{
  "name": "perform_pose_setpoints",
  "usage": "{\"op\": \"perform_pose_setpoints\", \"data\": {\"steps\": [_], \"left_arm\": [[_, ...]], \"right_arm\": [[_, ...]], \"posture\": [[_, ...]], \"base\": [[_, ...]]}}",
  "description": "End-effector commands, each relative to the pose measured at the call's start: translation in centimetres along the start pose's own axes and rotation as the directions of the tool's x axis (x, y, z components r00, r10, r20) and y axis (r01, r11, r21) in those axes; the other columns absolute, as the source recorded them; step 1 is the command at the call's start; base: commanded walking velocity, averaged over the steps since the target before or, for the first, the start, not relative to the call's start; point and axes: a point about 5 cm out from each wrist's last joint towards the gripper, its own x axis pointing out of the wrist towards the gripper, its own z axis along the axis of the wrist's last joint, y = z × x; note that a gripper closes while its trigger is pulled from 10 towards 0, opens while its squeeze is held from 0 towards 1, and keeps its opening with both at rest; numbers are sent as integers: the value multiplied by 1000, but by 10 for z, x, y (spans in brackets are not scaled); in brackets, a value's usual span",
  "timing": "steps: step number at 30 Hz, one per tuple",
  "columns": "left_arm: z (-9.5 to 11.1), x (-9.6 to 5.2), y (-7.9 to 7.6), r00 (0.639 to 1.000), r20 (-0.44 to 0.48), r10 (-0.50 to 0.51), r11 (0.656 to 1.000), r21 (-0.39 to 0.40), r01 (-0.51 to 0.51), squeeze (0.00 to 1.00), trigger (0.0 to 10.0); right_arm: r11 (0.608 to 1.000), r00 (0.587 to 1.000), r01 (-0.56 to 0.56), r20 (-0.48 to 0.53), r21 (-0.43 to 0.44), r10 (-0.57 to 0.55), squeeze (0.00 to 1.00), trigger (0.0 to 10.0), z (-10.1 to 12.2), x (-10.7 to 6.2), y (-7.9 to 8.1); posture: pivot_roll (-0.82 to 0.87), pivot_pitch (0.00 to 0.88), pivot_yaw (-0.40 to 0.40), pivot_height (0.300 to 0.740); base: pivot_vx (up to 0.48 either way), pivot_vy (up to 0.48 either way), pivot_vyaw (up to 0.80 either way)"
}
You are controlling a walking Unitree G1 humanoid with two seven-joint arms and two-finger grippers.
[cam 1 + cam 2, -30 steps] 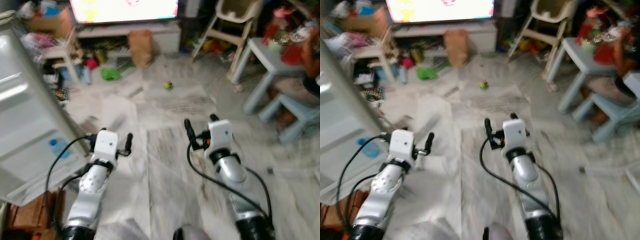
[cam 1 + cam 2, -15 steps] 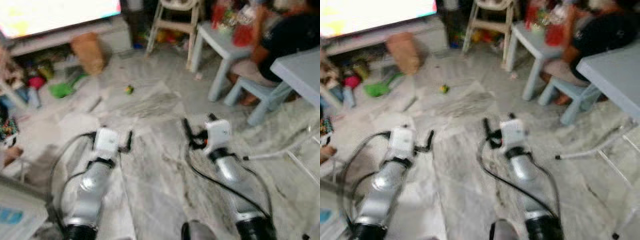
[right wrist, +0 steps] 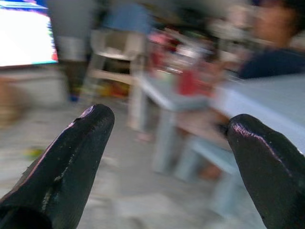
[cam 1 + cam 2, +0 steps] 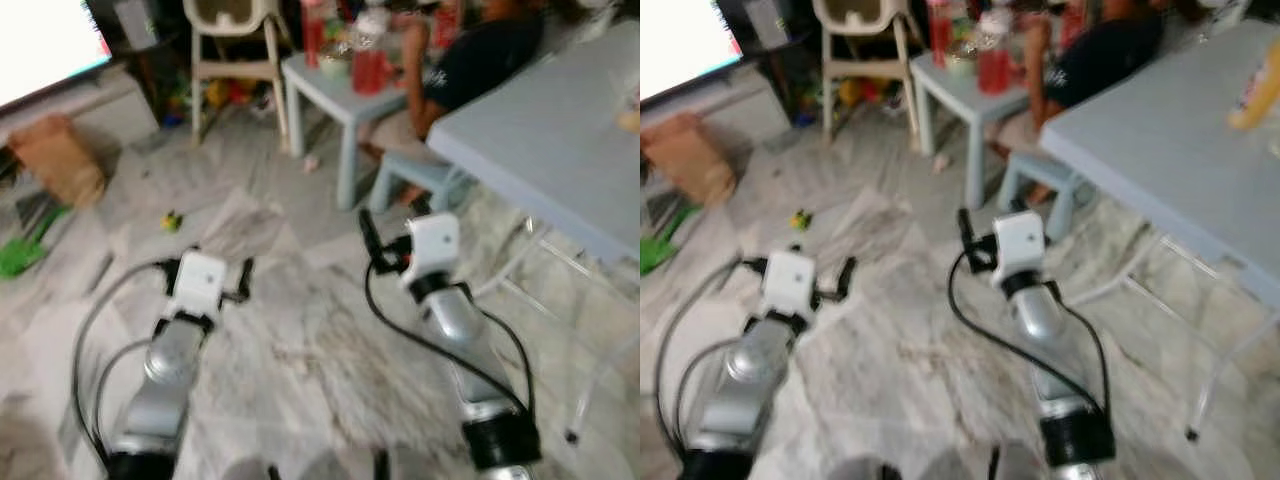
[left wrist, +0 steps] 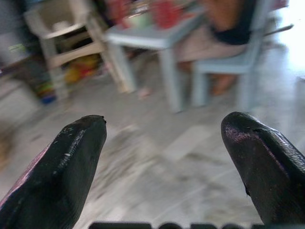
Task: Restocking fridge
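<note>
Both jaws spread wide, nothing between them. Left gripper and right gripper held out over the marble floor, side by side, well short of the large grey table. Right gripper nearer that table, just before its corner; left gripper well apart from it. Black fingertips of the left gripper aimed at a small pale-blue table beyond the large table's near left corner. Red bottles standing on the small table. Seated person in a dark shirt between the two tables, on a pale-blue stool. Highchair farther off from the large table, past the small one. Brown paper bag, bright screen and a small yellow toy far from the large table. Fridge not visible; views blurred.
</note>
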Motion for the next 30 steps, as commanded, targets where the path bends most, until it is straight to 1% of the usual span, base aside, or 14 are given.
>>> {"op": "perform_pose_setpoints", "data": {"steps": [1,2,4,5,6,8,10,16,22,25,26,27,28,30], "left_arm": [[2,-2,13,1000,-1,30,999,25,-30,0,10000],[2,-3,13,1000,0,31,999,23,-31,0,10000],[0,-4,10,1000,1,16,1000,-13,-16,0,10000],[0,-4,10,1000,1,16,1000,-13,-16,0,10000],[1,-5,4,1000,4,-10,999,-36,11,0,10000],[1,-5,3,1000,6,-14,999,-37,15,0,10000],[-1,-6,-5,999,0,-43,998,-52,43,0,10000],[-3,-1,-13,997,-4,-73,996,-50,73,0,10000],[3,5,-15,997,18,-79,996,-49,79,0,10000],[2,5,-14,997,17,-74,996,-43,74,0,10000],[2,5,-11,999,18,-47,998,-35,48,0,10000],[0,2,2,999,13,43,999,-22,-42,0,10000],[-1,1,6,998,12,66,998,-20,-65,0,10000],[-5,-3,17,991,-4,134,990,-44,-134,0,10000]], "right_arm": [[999,999,-31,14,18,30,0,10000,4,1,12],[999,999,-43,11,24,43,0,10000,3,0,14],[997,997,-73,10,28,73,0,10000,3,-2,18],[997,997,-73,10,28,73,0,10000,3,-2,18],[996,996,-83,12,30,83,0,10000,4,-3,21],[996,996,-83,13,31,83,0,10000,4,-3,22],[997,997,-77,8,32,76,0,10000,3,-5,22],[998,998,-61,2,27,61,0,10000,0,-6,20],[998,999,-52,7,22,52,0,10000,1,-4,18],[999,999,-47,11,6,47,0,10000,1,-4,18],[999,999,-35,17,2,35,0,10000,2,-5,17],[1000,999,11,34,2,-11,0,10000,5,-10,8],[1000,999,23,38,1,-23,0,10000,6,-12,6],[998,998,59,28,2,-59,0,10000,5,-20,-1]], "posture": [[40,135,80,740],[36,135,75,740],[35,134,73,740],[35,134,73,740],[28,130,69,740],[26,130,70,740],[16,116,76,740],[-1,101,82,740],[-6,90,84,740],[-6,87,87,740],[-4,84,86,740],[-3,80,83,740],[-3,80,83,740],[-5,75,82,740]], "base": [[0,0,-800],[0,0,-800],[0,0,-800],[0,0,-800],[0,0,-800],[0,0,-800],[120,0,-800],[316,0,-800],[336,0,-800],[349,0,-800],[352,0,-788],[349,0,0],[349,0,0],[349,0,0]]}}
